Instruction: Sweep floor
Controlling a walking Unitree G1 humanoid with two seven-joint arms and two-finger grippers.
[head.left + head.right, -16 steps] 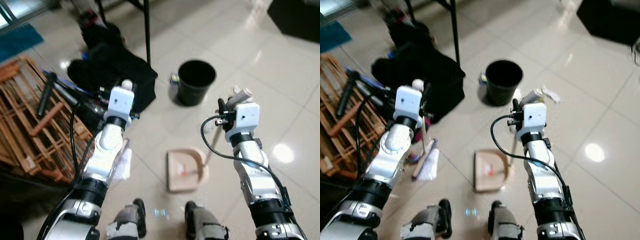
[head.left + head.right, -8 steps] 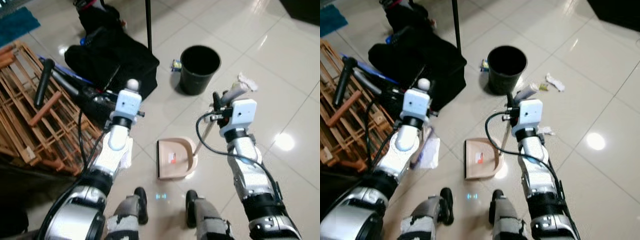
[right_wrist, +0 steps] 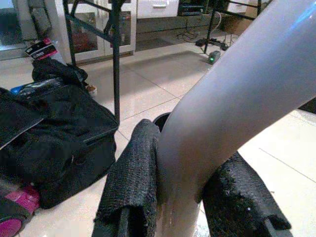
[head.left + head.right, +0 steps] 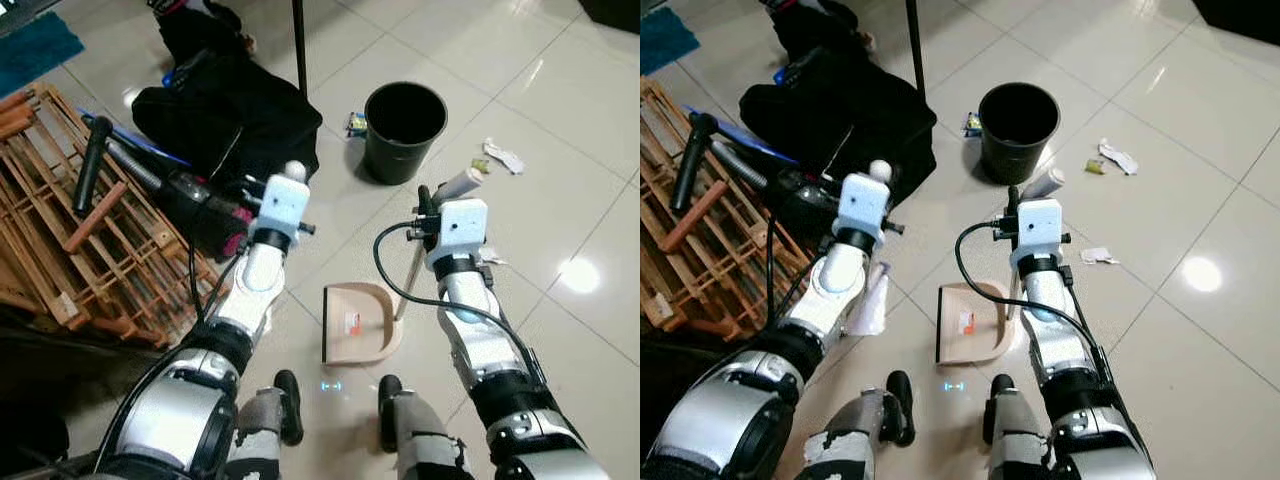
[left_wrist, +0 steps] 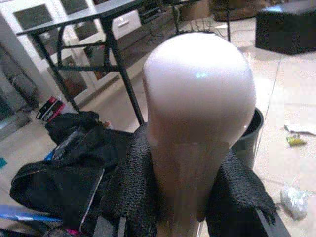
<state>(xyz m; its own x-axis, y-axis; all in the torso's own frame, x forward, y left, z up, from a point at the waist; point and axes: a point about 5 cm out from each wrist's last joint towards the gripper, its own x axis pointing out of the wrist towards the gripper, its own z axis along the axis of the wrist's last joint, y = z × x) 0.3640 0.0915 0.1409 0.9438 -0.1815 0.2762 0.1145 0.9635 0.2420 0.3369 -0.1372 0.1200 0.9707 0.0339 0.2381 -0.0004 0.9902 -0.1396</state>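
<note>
Holding both tools: left gripper [image 5: 177, 207] was clamped on the broom [image 5: 197, 113] handle just under its rounded knob, right gripper [image 3: 182, 207] clamped on the dustpan [image 4: 360, 322] handle near its top. Dustpan sat flat on the floor [image 4: 560, 190] by the robot's feet, mouth facing the robot's left, handle rising toward the bin [image 4: 404, 128]. Broom's long axis ran down to its head by the left foot. Both looked light, stiff, smooth plastic; high grips likely give leverage but little tip control. Paper scraps [image 4: 503, 157] lay to the right of the bin.

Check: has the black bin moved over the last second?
No. The bin still stands right beside the small packet on the floor, near the black bag. The whole view has shifted, so the camera moved, not the bin.
</note>
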